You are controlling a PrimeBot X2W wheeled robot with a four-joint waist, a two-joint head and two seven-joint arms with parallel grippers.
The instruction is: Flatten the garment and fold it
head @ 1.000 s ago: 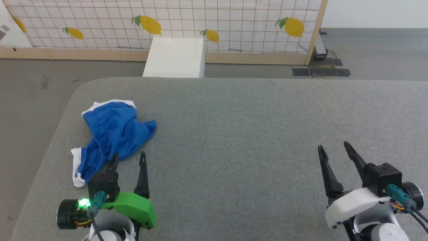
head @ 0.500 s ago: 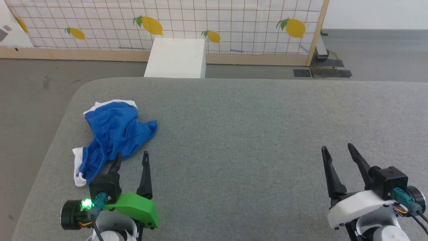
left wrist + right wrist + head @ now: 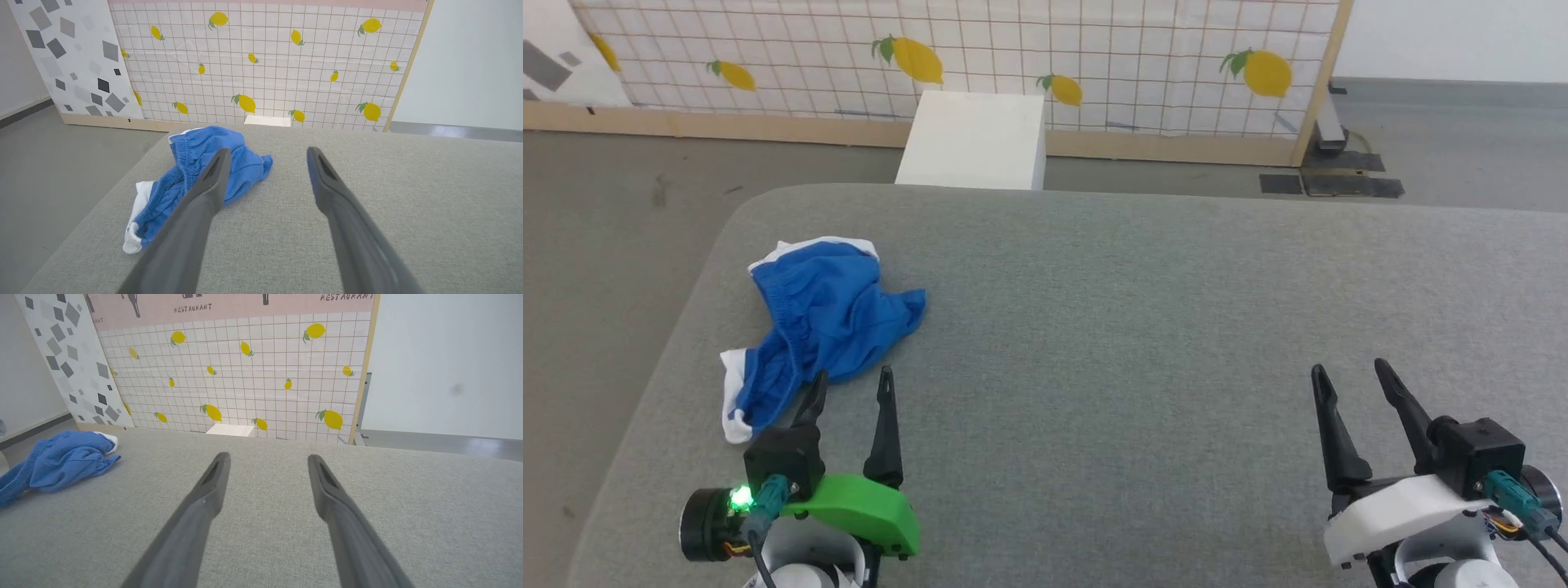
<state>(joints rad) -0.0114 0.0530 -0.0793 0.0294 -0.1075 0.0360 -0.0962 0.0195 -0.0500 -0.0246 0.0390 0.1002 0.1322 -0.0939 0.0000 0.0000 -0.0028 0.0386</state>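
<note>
Fabric lies bunched on the left part of the grey table [image 3: 1111, 310]: the garment [image 3: 866, 314], blue with white edges, is a heap, and its gathered waistband [image 3: 796, 328] seems to run down the left side, though folds hide much of it. Just beside it is the left gripper [image 3: 853, 374], fingers wide apart and empty; to begin well it should, I think, go low and pinch one single layer at an edge, not the whole bundle. Far to the right, the right gripper [image 3: 1348, 367] is also spread and empty, well apart from the heap, so it must cross over to take the opposite edge.
</note>
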